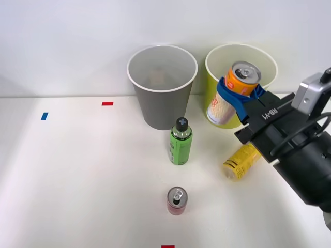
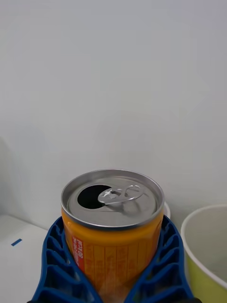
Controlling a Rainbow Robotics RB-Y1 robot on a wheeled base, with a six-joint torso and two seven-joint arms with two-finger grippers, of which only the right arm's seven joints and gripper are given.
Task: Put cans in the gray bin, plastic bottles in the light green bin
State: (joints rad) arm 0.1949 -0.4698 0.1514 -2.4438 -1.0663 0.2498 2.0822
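Right claw [image 1: 239, 92] is squeezing the orange and white can [image 1: 231, 94] between its two blue ribbed fingers [image 2: 56, 265]. One finger hugs each side of the can, and the can sits right in the middle of them. From the wrist camera you look at the can's silver top [image 2: 112, 198], which has its pull tab on and a dark hole where it was opened.

From the front camera, the can is up off the white table [image 1: 77, 181] and tipped a little. It shows in front of the light green bin [image 1: 264, 57], with its top near the bin's white rim. You cannot tell if the can touches the bin. The gray bin [image 1: 162, 85] stands just beside the light green bin, on the robot's left of it.

A green bottle [image 1: 180, 141] with a black cap stands up straight in front of the gray bin, apart from the claw. A yellow bottle [image 1: 241, 160] lies on its side on the table, just under the black arm [image 1: 300, 155]. A short red can [image 1: 177, 200] stands by itself, nearest the robot, well apart from the claw.
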